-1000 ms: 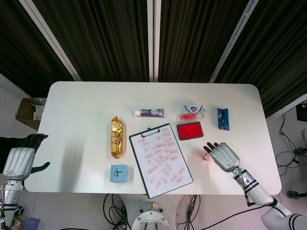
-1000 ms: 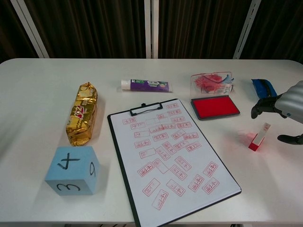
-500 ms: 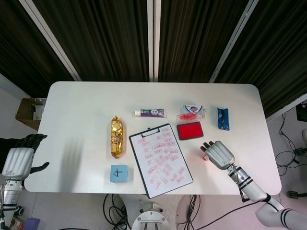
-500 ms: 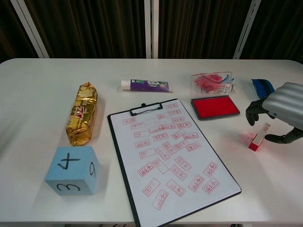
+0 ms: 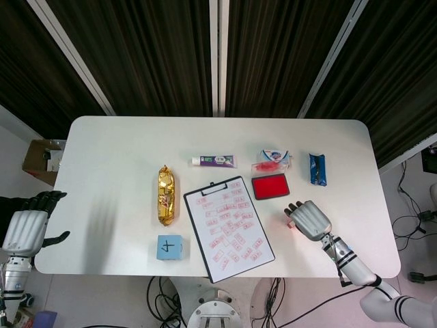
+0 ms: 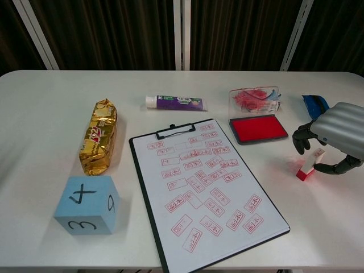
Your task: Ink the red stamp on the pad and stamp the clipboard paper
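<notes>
The red stamp [image 6: 307, 166] stands tilted on the table, right of the clipboard, with a red blur on the tabletop beside it. My right hand [image 6: 335, 136] hangs over its top, with fingers [image 6: 300, 140] curled down on the left and the thumb low on the right; I see no firm grip. From the head view this hand [image 5: 311, 220] covers most of the stamp [image 5: 291, 223]. The open red ink pad [image 6: 257, 128] lies just beyond. The clipboard paper [image 6: 205, 187] carries several red stamp marks. My left hand [image 5: 26, 229] hangs open, off the table's left edge.
The pad's clear lid [image 6: 254, 96] stands behind the ink pad. A blue packet [image 6: 314, 104] lies at the far right, close to my right hand. A toothpaste tube [image 6: 176, 102] lies beyond the clipboard, a gold snack pack [image 6: 101, 136] and a blue numbered cube [image 6: 88, 205] left of it.
My right hand has moved left and down, and its fingers now arch over the stamp's top. The stamp has shifted slightly left. The left hand has stayed put.
</notes>
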Robot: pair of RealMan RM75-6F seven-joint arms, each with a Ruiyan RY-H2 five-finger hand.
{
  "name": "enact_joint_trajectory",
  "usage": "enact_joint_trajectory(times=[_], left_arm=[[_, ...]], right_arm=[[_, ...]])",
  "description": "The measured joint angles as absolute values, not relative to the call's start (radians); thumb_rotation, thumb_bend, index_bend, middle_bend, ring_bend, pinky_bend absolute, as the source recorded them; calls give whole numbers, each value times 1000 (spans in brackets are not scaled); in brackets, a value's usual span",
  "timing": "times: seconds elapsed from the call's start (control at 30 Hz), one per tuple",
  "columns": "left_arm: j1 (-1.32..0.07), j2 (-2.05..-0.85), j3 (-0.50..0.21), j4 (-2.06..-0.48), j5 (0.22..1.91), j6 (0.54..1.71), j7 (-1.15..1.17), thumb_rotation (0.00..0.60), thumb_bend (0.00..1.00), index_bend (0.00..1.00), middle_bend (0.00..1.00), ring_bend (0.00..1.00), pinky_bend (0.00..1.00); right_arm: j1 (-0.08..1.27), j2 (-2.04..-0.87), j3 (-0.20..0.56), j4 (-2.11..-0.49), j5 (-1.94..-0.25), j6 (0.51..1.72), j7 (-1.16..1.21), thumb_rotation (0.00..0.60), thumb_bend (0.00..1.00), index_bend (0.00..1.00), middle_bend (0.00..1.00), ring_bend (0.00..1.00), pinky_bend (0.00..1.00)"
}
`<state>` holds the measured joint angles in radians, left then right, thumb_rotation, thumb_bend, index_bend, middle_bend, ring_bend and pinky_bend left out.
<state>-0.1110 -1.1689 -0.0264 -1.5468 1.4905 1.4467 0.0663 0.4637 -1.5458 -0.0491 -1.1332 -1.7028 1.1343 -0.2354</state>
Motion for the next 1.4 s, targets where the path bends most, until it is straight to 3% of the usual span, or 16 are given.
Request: enact_joint_trajectory(times=[0.7, 1.07, 1.4], left_arm=[[-113, -1164, -27, -1552, 1491, 1443, 68, 600, 0, 196, 194, 156, 239], [-114, -1165, -27, -1549, 1487, 1441, 66, 600, 0, 196, 194, 156, 241], [-113, -1166, -25, -1547, 1489, 1442, 63, 600, 0, 196, 194, 156, 241]], right_arm=[[471, -1565, -62, -1112, -1685, 1132, -225, 600, 261, 559, 531, 575, 784], [474, -1581, -59, -1091, -1686, 1155, -205, 600, 403, 683, 632, 610, 797], [491, -1593, -14, -1075, -1693, 1227, -161, 600, 482, 847, 757, 724, 859]])
